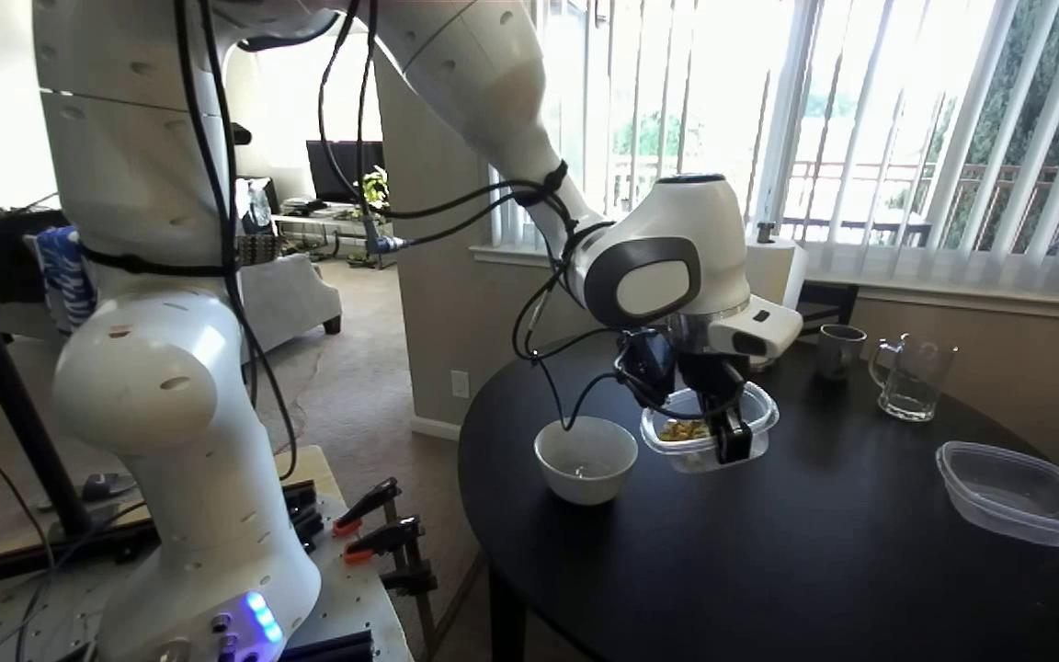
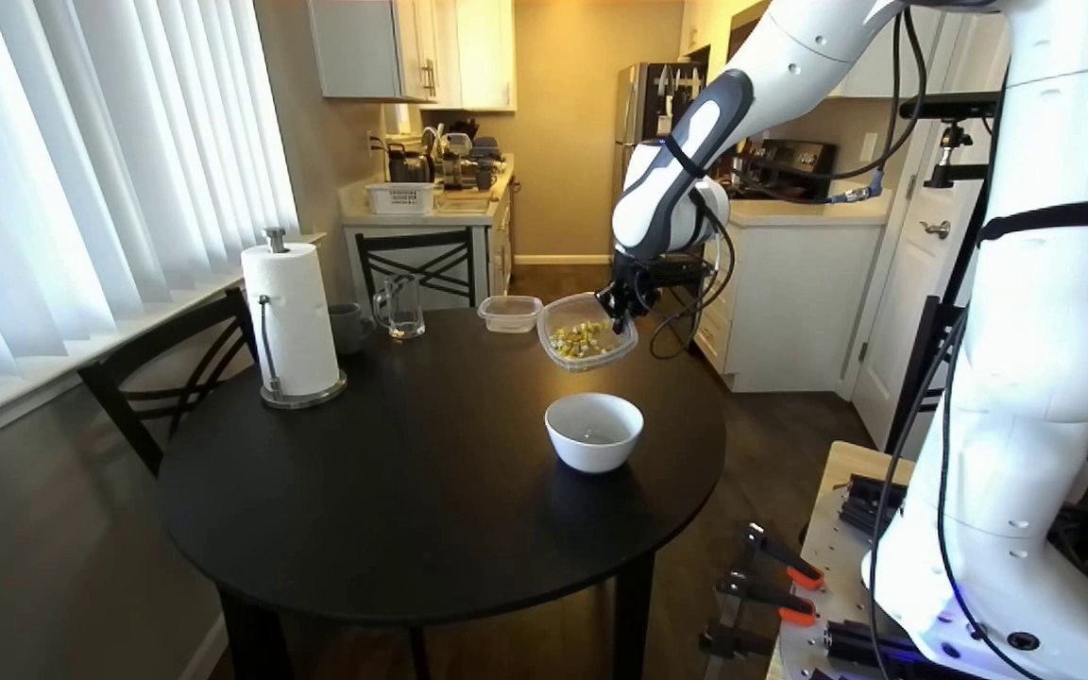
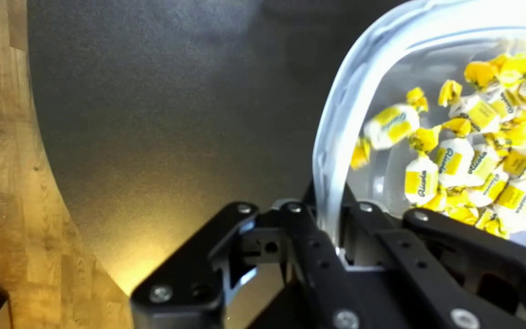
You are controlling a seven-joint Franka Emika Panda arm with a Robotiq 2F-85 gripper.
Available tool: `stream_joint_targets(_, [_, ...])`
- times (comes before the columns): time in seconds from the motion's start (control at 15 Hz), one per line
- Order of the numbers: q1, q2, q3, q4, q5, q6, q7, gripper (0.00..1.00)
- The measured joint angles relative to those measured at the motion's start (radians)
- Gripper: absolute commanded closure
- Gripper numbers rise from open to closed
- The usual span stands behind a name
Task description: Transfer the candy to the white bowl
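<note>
Near the robot-side edge of the surface (image 2: 393,538), white bowl (image 2: 594,455) stands upright; candy (image 3: 480,160) in clear container (image 3: 343,114), aloft beside the bowl, pincer (image 3: 331,221) pinching the container's rim. Risk: one-sided grip may swivel under load; tipping before it's over the bowl likely spills candy.

White arm (image 1: 474,87), screw-studded black end effector (image 3: 329,203)

In the gripper (image 3: 331,205) is a container (image 3: 341,123) of clear, glossy plastic. Near it, the white bowl (image 2: 594,454) looks smooth.
</note>
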Motion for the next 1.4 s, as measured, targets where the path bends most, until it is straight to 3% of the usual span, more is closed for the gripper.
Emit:
stream_joint_targets(0.2, [0.033,0.011,-0.068,-0.031,-0.162,0.145,0.206,0.99])
stream_joint_targets(0.4, [0.154,0.049,-0.254,-0.036,-0.356,0.255,0.432,0.99])
stream_joint_targets(0.6, [0.290,0.088,-0.421,-0.027,-0.503,0.262,0.600,0.99])
stream_joint_targets(0.8, [0.328,0.093,-0.417,-0.031,-0.507,0.204,0.605,0.99])
stream_joint_targets(1.4, [0.297,0.086,-0.340,-0.038,-0.501,0.139,0.602,0.99])
